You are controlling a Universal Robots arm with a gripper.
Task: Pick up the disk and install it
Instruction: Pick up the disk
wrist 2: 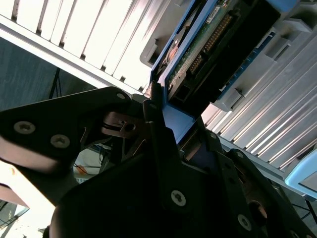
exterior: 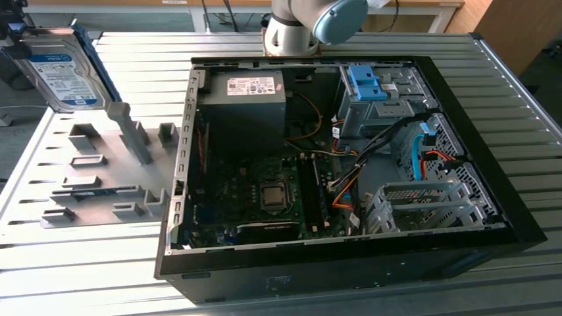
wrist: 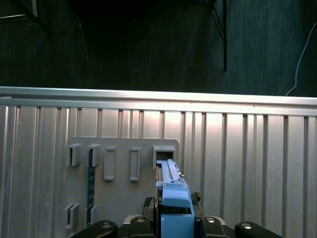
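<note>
The disk (exterior: 60, 69), a silver hard drive with a white-and-blue label in a bright blue caddy, hangs tilted in the air at the exterior view's far left, above the grey fixture plate (exterior: 97, 178). My gripper (wrist: 174, 220) is shut on it. In the first wrist view the caddy's blue edge (wrist: 174, 196) stands between the black fingers, over the plate's slots (wrist: 124, 163). The second wrist view shows the disk's underside (wrist 2: 208, 44) with its circuit board, and a black finger (wrist 2: 158, 134) pressed against the blue frame.
An open black computer case (exterior: 491, 197) lies on the slatted metal table (exterior: 141, 59). It holds a grey drive bay topped by a blue bracket (exterior: 364, 82), an empty metal cage (exterior: 422, 204), a power supply (exterior: 246, 99) and cables. The arm's base (exterior: 299, 29) stands behind the case.
</note>
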